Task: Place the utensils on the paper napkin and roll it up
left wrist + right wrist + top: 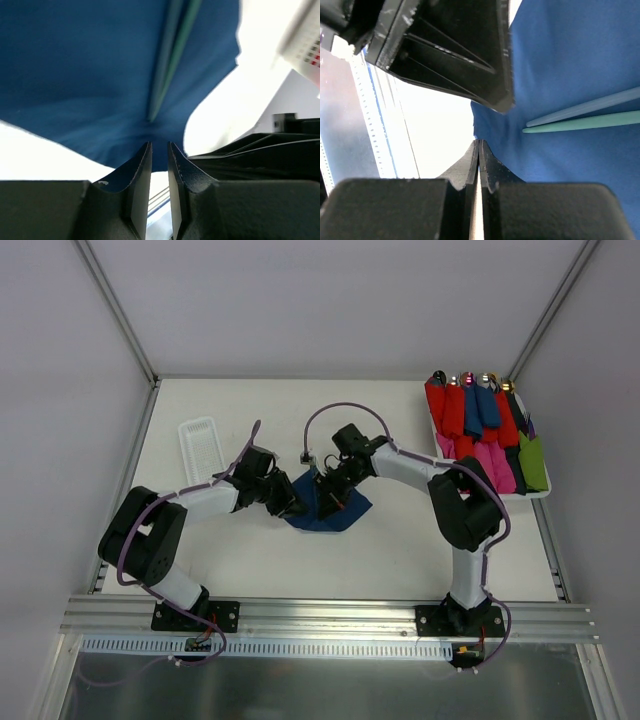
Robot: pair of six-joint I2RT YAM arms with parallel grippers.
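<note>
left fingers (pixel 137 190) slightly apart at paper napkin (pixel 90 75) | right fingers (pixel 492 170) pinching it

The napkin (pixel 345 515) is a dark navy sheet of thin paper, lying open but rumpled on the table near its middle, its outline uneven and one side curling. Its surface shows soft folds rather than lying flat. On it rest the utensils (pixel 590 121), two slim straight pieces lying side by side and nearly touching, one teal-green, the other a paler blue-grey. Only their narrow ends show, both stopping short of the napkin's edge. That edge puckers into the right gripper (pixel 478 144), whose jaws are pressed together on it.
</note>
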